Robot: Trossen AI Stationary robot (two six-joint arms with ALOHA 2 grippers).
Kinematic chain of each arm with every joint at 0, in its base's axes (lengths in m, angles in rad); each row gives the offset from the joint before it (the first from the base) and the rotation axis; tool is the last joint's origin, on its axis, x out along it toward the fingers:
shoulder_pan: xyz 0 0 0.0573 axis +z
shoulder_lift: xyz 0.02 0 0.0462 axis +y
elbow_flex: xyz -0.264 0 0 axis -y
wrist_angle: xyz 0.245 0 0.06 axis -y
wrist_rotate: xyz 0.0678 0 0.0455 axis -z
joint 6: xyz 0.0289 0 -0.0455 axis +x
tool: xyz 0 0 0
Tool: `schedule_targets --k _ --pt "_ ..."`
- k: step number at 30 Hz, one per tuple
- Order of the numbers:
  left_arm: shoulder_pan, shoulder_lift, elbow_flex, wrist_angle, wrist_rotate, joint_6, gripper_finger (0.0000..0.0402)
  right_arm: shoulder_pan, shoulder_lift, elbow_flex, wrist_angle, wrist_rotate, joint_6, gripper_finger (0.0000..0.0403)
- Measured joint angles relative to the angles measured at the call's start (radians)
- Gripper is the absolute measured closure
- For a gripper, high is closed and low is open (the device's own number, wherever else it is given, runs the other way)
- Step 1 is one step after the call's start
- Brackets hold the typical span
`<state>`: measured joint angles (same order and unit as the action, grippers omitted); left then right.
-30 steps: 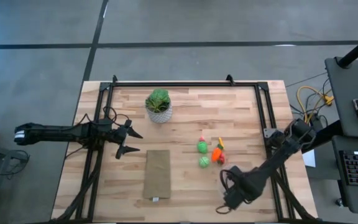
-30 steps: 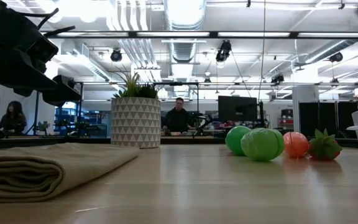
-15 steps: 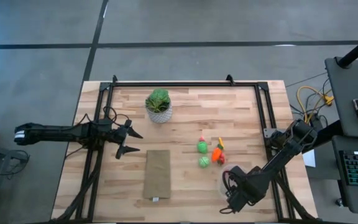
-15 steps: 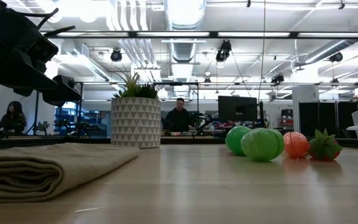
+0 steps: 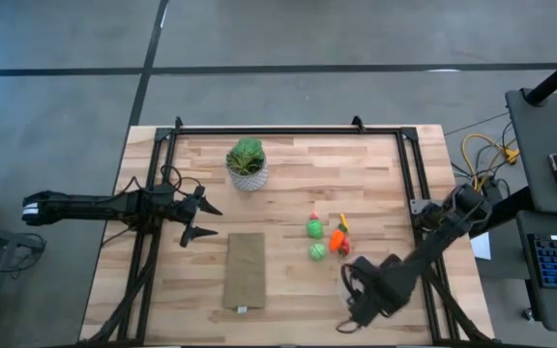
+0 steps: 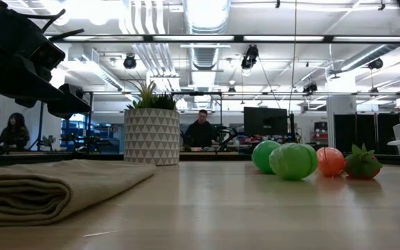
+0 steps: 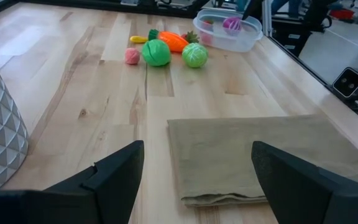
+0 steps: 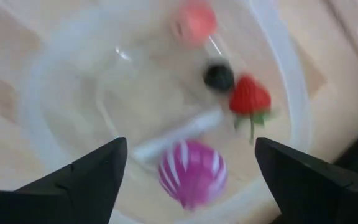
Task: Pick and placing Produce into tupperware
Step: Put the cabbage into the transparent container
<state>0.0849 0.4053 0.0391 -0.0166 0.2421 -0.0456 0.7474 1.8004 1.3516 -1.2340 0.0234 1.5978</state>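
Note:
The clear round tupperware (image 8: 39, 93) stands near the table's front right and holds a purple-magenta striped piece (image 8: 191, 172), a red strawberry (image 8: 249, 98), a pink piece (image 8: 194, 20) and a small dark piece (image 8: 219, 76). My right gripper (image 8: 190, 146) hangs open above it, pointing down, its fingers wide on either side of the purple piece and clear of it. More produce rests on the table beyond: two green balls (image 5: 314, 228) (image 5: 317, 251) and orange and red pieces (image 5: 337, 241). My left gripper (image 5: 199, 220) waits open at the table's left.
A folded brown cloth (image 5: 245, 271) lies left of the loose produce. A leafy plant in a white patterned pot (image 5: 247, 164) stands at the far middle. A black frame (image 5: 404, 184) runs round the table's edges. People sit in the room beyond (image 6: 200, 132).
My right gripper has shifted a little above the tupperware over the last half second. The loose produce, the cloth and my left arm have kept still.

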Motion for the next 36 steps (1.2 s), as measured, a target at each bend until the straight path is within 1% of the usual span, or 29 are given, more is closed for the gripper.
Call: schedule_targets --k 2,6,8,14,18,21,25,27,36 --pt "0.000 0.000 0.000 0.000 0.000 0.000 0.0118 -0.047 0.000 0.014 0.001 0.015 -0.065 0.0060" --pt "0.000 0.000 0.000 0.000 0.000 0.000 0.0118 -0.126 0.000 0.046 0.000 0.097 -0.188 0.0055" --pt "0.000 0.000 0.000 0.000 0.000 0.000 0.0118 -0.165 0.000 0.061 0.008 0.118 -0.253 0.0051" --pt "0.000 0.000 0.000 0.000 0.000 0.000 0.0118 -0.307 0.001 0.065 0.109 0.136 -0.399 0.0049" --pt "0.000 0.000 0.000 0.000 0.000 0.000 0.0118 -0.377 0.001 0.065 0.217 0.136 -0.471 0.0049" --pt "0.000 0.000 0.000 0.000 0.000 0.000 0.0118 -0.407 0.002 0.061 0.255 0.136 -0.497 0.0049" --pt "0.000 0.000 0.000 0.000 0.000 0.000 0.0118 -0.431 0.049 0.047 0.243 0.127 -0.506 0.0049" --pt "0.000 0.000 0.000 0.000 0.000 0.000 0.0118 -0.432 0.082 0.047 0.255 0.109 -0.524 0.0049" --pt "0.000 0.001 0.000 0.001 0.000 0.000 0.0118 -0.412 0.204 0.089 0.256 0.104 -0.547 0.0050"
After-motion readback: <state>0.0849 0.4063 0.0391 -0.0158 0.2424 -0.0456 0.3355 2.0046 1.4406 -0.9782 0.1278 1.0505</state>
